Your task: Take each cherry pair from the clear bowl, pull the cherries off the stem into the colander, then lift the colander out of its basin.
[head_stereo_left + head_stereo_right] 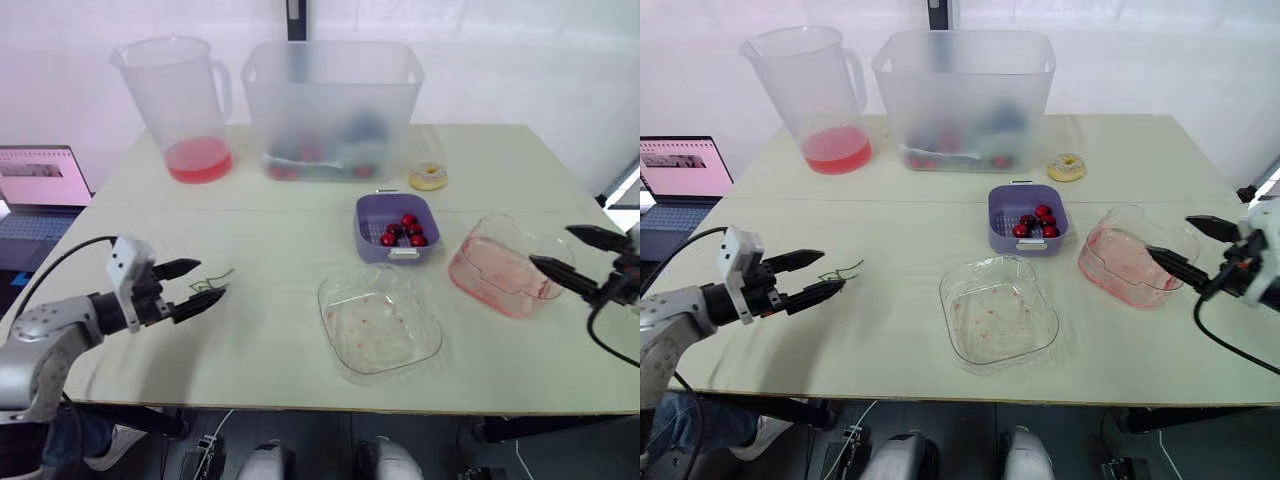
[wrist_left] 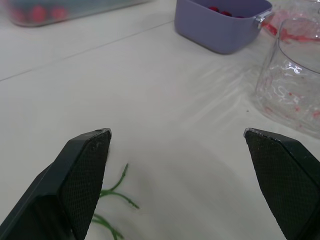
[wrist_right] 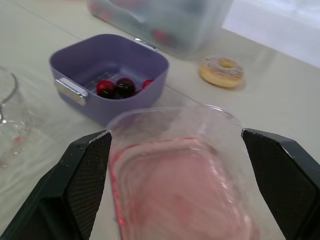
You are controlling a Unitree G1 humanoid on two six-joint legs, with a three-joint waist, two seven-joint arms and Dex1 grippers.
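Note:
A purple colander (image 1: 397, 228) with several dark red cherries (image 1: 402, 230) stands on the table right of centre. In front of it sits a clear bowl (image 1: 380, 320) with only red specks inside. A second clear tub (image 1: 500, 265), holding pink liquid, stands upright at the right. My left gripper (image 1: 208, 280) is open low over the table at the left, with bare green stems (image 1: 215, 277) lying loose between its fingertips and nothing held. My right gripper (image 1: 550, 246) is open at the pink tub's right rim, its fingers spread wide in the air above it.
At the back stand a clear pitcher (image 1: 185, 105) with red liquid and a large frosted tub (image 1: 330, 105) holding some items. A small donut (image 1: 428, 177) lies behind the colander. A laptop (image 1: 40, 190) sits off the table's left edge.

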